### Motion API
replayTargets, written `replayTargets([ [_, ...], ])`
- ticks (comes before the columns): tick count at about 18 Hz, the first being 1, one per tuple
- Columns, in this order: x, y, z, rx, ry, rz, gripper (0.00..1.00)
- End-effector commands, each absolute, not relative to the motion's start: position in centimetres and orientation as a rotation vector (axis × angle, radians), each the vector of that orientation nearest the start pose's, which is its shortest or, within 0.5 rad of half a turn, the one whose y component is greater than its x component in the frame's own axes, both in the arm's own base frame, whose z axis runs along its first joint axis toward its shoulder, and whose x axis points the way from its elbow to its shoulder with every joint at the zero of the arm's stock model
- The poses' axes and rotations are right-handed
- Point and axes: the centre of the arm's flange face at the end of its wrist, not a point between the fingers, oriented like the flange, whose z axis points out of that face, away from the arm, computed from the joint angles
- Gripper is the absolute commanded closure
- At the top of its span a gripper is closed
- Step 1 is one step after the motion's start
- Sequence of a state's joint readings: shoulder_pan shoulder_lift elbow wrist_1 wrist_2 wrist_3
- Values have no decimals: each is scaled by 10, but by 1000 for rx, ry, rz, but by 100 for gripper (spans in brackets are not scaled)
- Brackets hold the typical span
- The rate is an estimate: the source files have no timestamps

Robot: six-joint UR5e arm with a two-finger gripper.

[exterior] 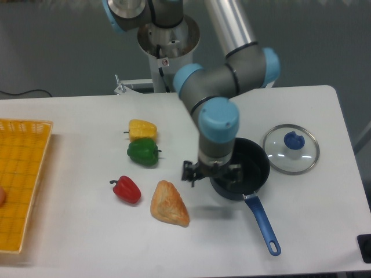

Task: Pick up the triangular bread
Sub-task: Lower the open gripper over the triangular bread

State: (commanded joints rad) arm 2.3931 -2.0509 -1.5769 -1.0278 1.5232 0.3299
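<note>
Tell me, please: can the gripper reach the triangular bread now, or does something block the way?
Probably yes. The gripper hangs just right of the triangular bread, with bare table between them. The red pepper lies on the bread's far side and the pan is behind the gripper, so neither blocks it.

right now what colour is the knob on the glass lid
Blue; the knob on the glass lid shows clearly in the fixed camera view.

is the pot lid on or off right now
Off. The glass lid lies flat on the table to the right of the dark pot, apart from it, and the pot's inside shows open.
</note>
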Motion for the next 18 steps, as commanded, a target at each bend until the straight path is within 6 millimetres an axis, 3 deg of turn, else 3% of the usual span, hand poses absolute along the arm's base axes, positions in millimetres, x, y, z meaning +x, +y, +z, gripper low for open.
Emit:
replayTargets([
  [6, -353, 563, 250, -2997, -703, -52, 0],
  [18, -346, 574, 218, -3035, -687, -99, 0],
])
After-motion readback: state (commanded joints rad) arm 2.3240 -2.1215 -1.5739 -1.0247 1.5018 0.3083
